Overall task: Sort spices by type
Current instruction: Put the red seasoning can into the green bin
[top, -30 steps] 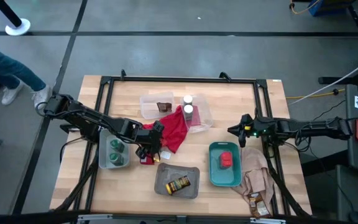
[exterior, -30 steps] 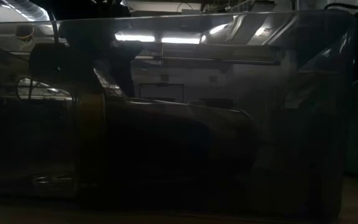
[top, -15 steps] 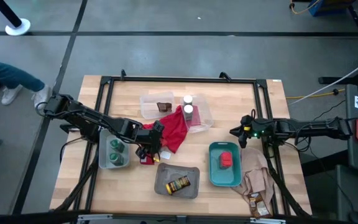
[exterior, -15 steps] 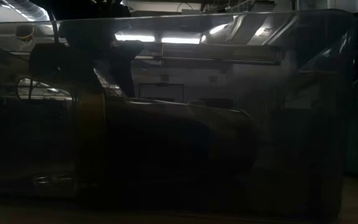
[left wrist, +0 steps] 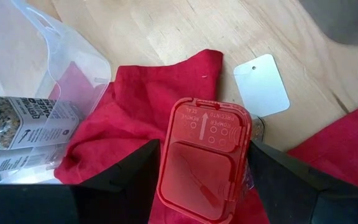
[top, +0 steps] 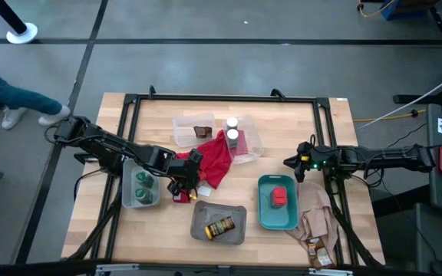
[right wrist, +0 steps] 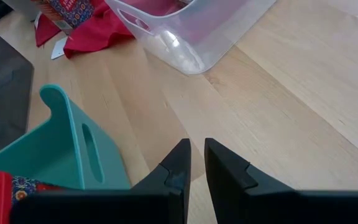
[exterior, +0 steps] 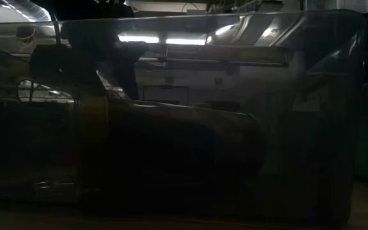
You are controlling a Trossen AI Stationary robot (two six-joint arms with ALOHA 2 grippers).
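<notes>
My left gripper (top: pixel 183 188) is part open around a small red tin (left wrist: pixel 205 158) at the near edge of the red cloth (top: pixel 215 159). Two green-lidded jars (top: pixel 142 187) stand in the left grey tray (top: pixel 127 201). A yellow-labelled jar (top: pixel 221 227) lies in the near grey tray (top: pixel 199 230). White-capped bottles (top: pixel 232 129) sit in a clear tray (top: pixel 253 142), and a brown packet (top: pixel 202 132) in another clear tray (top: pixel 181 132). A second red tin (top: pixel 280 198) lies in the teal tray (top: pixel 263 215). My right gripper (right wrist: pixel 195 163) hovers shut over bare wood beside it. My left gripper has the red tin between its two open fingers (left wrist: pixel 129 177), one on each side. The tin's flip lid (left wrist: pixel 209 134) faces my wrist camera. Red cloth lies under and beyond it.
A beige cloth (top: pixel 313 216) with a brown packet (top: pixel 318 250) lies at the table's near right corner. A white tag (left wrist: pixel 261 84) rests on the wood by the red cloth. A dark tray wall (exterior: pixel 184 115) fills the low view. A person's leg (top: pixel 14 96) shows beyond the table's left.
</notes>
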